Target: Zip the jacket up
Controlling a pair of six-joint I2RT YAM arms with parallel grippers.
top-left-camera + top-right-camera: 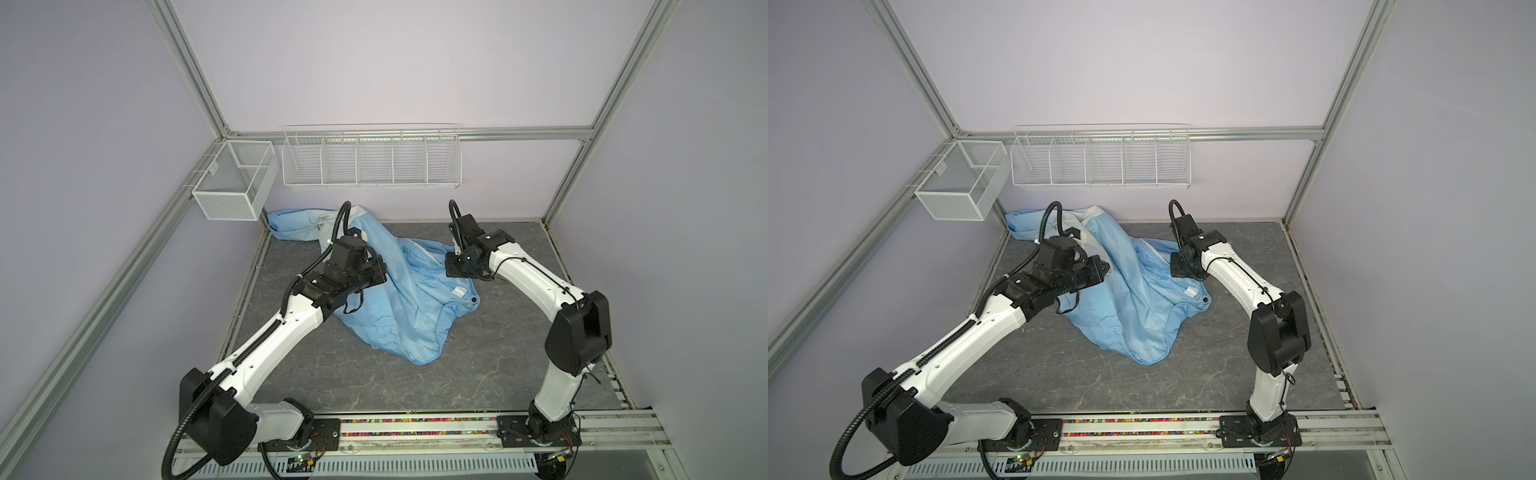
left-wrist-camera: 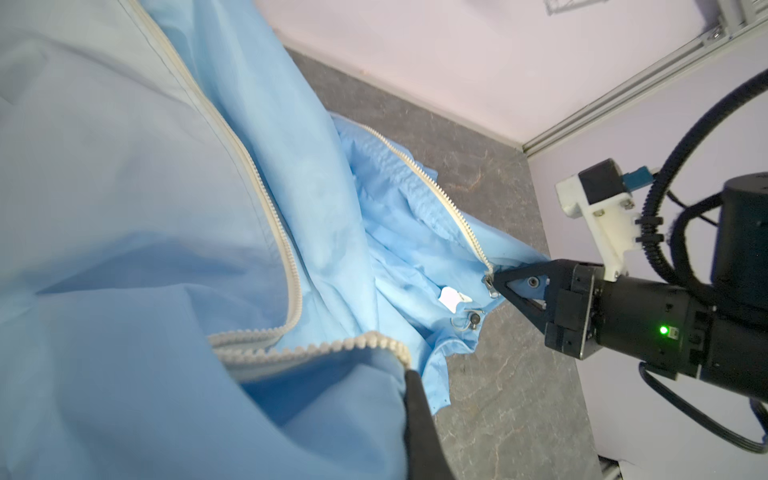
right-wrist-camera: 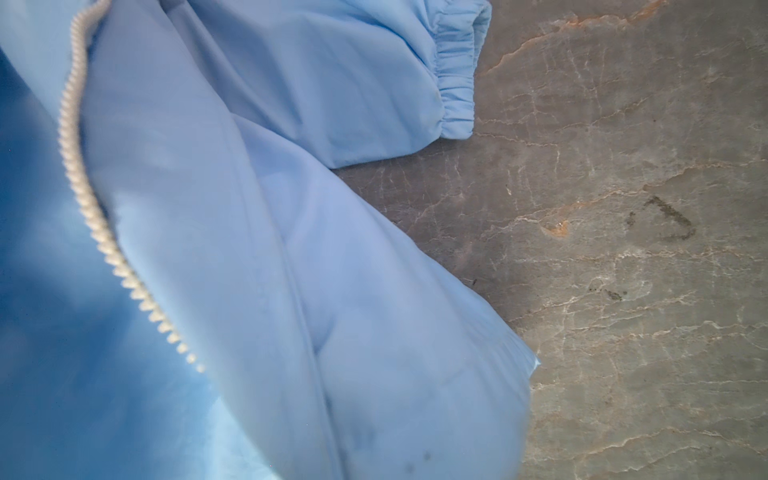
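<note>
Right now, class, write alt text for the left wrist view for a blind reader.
An unzipped light-blue jacket fills the view, its two cream zipper halves lying apart. The right gripper pinches one zipper edge beside the metal slider; the left gripper holds the other, over a grey table.

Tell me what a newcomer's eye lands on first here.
The light-blue jacket lies heaped on the grey table, its cream zipper wide open. Both arms meet over it: the left gripper pinches one zipper end, and the right gripper pinches the fabric by the slider.
</note>
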